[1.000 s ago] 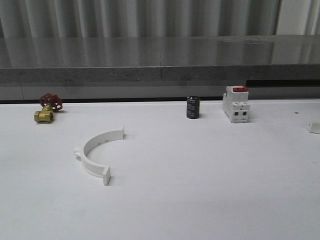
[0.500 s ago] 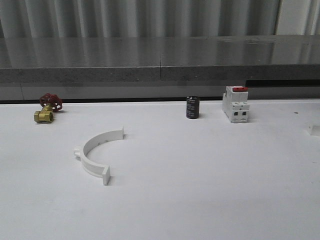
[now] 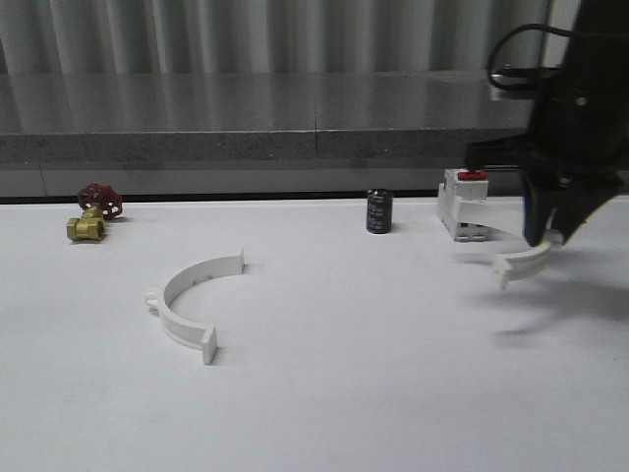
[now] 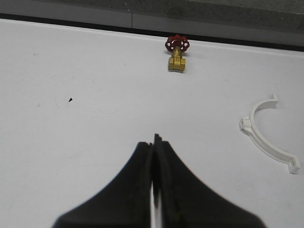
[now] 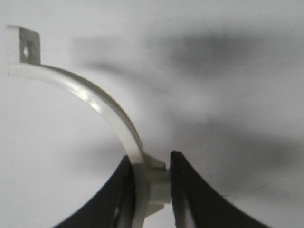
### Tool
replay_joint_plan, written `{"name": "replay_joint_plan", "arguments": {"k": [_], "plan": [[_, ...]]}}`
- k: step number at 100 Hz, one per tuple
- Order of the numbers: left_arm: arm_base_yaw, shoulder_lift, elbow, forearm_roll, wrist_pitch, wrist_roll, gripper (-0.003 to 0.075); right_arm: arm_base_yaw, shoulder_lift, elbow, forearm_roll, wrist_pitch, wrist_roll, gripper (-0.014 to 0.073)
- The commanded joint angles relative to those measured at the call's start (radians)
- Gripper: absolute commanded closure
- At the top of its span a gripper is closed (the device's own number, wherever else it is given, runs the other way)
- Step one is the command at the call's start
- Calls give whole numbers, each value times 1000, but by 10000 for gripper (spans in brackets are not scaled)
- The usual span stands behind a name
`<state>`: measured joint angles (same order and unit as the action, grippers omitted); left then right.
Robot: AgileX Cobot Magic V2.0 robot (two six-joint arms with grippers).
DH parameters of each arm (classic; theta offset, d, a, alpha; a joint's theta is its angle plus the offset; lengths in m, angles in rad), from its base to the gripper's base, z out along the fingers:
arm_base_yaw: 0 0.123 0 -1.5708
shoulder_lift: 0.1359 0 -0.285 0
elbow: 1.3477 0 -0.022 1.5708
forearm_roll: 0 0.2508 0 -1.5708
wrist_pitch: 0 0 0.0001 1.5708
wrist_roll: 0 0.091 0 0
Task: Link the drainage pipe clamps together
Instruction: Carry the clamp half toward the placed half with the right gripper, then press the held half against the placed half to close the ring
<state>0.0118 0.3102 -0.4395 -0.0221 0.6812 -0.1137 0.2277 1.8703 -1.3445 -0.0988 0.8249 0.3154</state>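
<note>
The right pincer [image 3: 546, 239] is clamped on one clamp half [image 3: 519, 262] at its side tab, holding it clear above the table [image 3: 393, 393], just in front of the breaker [image 3: 463, 205]. Well off to its left the other half [image 3: 189, 300] lies flat on the table, and the left pincer [image 4: 154, 156] hangs closed and empty nearer the valve [image 4: 176, 53]. So one half is picked up; bringing the two together and joining their end flanges is all yet to do.
</note>
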Motion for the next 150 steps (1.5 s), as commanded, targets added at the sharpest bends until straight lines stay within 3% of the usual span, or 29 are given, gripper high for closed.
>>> {"name": "replay_joint_plan", "arguments": {"k": [1,28,54,83,150], "plan": [[-1,7,-26,-6,-72,0,741,89,-57,-52,-84,-5,126,482],[-1,7,-26,-6,-72,0,741,289,11,-126,-188,-34,388,482],[-1,7,-26,-6,-72,0,741,393,146,-265,-188,-12,456,482],[-1,7,-26,-6,-72,0,741,443,232,-382,-196,51,474,482],[-1,7,-26,-6,-72,0,741,477,258,-383,-214,47,560,482]]}}
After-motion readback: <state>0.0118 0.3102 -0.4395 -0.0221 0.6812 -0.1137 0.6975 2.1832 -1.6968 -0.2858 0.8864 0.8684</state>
